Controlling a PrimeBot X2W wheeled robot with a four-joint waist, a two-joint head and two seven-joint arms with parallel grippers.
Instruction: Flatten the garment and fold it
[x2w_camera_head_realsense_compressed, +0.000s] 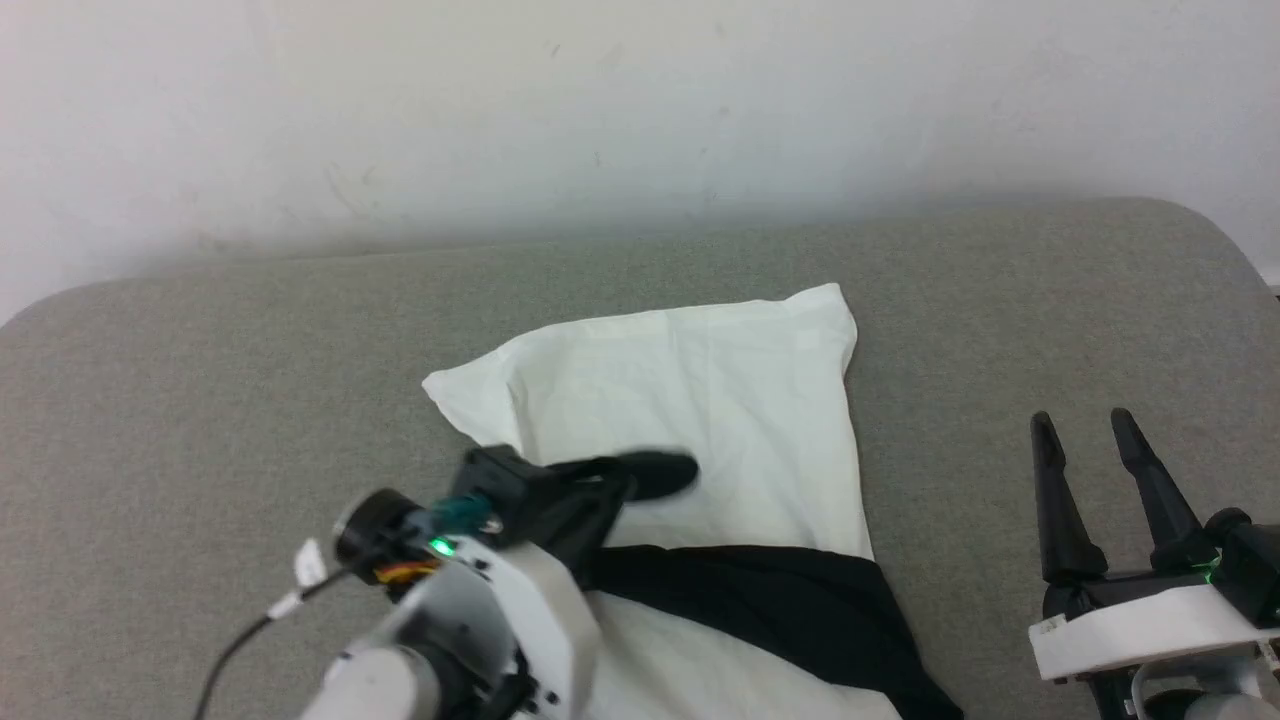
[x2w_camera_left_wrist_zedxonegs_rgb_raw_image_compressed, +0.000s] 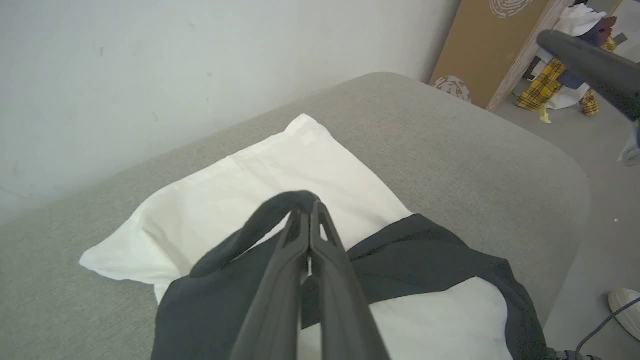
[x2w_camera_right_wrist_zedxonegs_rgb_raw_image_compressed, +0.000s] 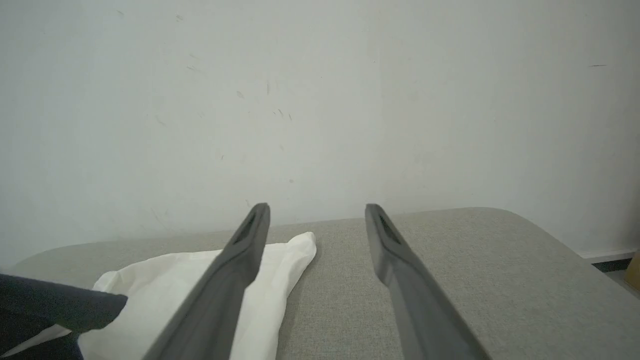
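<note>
A pale wall (x2w_camera_head_realsense_compressed: 600, 100) stands along the 12 o'clock side of the head view. Below it spreads a grey padded surface (x2w_camera_head_realsense_compressed: 200, 400) with rounded corners. The garment (x2w_camera_head_realsense_compressed: 700, 390) lies at the middle of that surface. Its white body is spread flat toward 12 o'clock, and a black sleeve is draped across it at 6 o'clock, trailing off toward 5 o'clock.

The left gripper (x2w_camera_head_realsense_compressed: 672, 472) reaches in from 7 o'clock, its fingers pointing toward 3 o'clock over the white cloth. In the left wrist view its two fingers are pressed together on a fold of black sleeve cloth, which loops over the tips and hangs toward 7 o'clock.

The right gripper (x2w_camera_head_realsense_compressed: 1082, 420) stands at 4 o'clock of the garment, apart from it, over bare grey surface. Its fingers point to 12 o'clock and are spread wide with nothing between them. In the right wrist view the garment's white corner lies at 8 o'clock.

At 1 o'clock in the left wrist view a cardboard panel (x2w_camera_left_wrist_zedxonegs_rgb_raw_image_compressed: 480, 50) leans beyond the surface, just beside a pile of clothes (x2w_camera_left_wrist_zedxonegs_rgb_raw_image_compressed: 565, 80).
</note>
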